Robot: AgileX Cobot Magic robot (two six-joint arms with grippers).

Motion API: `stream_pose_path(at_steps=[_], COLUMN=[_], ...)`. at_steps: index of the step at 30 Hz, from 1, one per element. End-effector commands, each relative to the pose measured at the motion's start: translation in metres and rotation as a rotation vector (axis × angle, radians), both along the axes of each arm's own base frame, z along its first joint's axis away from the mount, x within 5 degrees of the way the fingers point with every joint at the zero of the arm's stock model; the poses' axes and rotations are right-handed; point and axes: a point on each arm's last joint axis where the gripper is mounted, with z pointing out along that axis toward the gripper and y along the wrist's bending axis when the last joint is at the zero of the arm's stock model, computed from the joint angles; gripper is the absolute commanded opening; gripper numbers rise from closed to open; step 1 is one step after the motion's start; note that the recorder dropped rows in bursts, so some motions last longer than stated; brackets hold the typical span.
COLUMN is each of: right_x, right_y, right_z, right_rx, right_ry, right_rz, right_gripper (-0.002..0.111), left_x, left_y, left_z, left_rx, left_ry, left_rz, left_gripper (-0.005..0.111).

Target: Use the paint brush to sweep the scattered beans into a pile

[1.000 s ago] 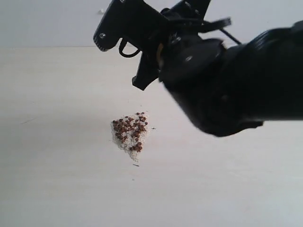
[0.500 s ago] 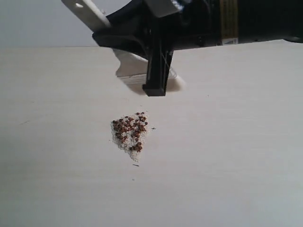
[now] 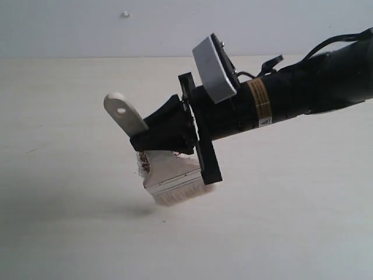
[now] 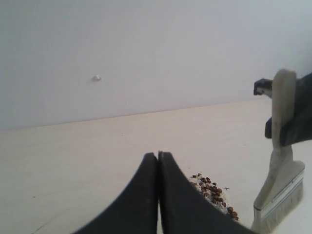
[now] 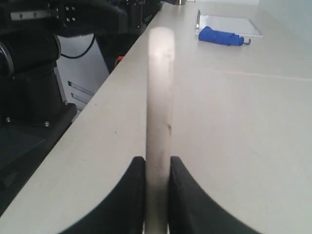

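Exterior view: the right gripper (image 3: 175, 137) reaches in from 3 o'clock, its 2 jaws clamped tight on the pale handle of the paint brush (image 3: 170, 174). The handle end tilts toward 10 o'clock and the bristles toward 5 o'clock, low over the table (image 3: 70, 221); whether they touch it cannot be told. The brush hides most of the pile (image 3: 142, 162), with a few beans (image 3: 144, 169) showing at the ferrule's 9 o'clock edge. In the left wrist view, the left gripper (image 4: 158, 158) has its jaws pressed together on nothing, well short of the pile.
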Motion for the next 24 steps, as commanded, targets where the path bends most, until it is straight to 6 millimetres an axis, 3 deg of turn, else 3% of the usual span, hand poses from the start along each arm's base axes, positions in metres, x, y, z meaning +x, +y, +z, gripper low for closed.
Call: stream_pose_path(at_steps=[1,11,24], right_x=[0.003,0.005,0.014], right_y=[0.0,0.001,0.004], right_z=[-0.022,-0.042,-0.037], right_rx=[-0.007,-0.02,0.035], right_ry=[0.038,0.05,-0.035], right_rz=[0.006,0.009,-0.032], right_gripper=[0.0,0.0,0.0], left_x=[0.0,0.0,0.0], left_y=[0.0,0.0,0.0], left_z=[-0.001,-0.001,-0.001], left_rx=[-0.005,-0.005,-0.005], left_ry=[-0.003,-0.003,-0.003], left_rz=[0.002,0.002,0.002], left_gripper=[0.0,0.0,0.0])
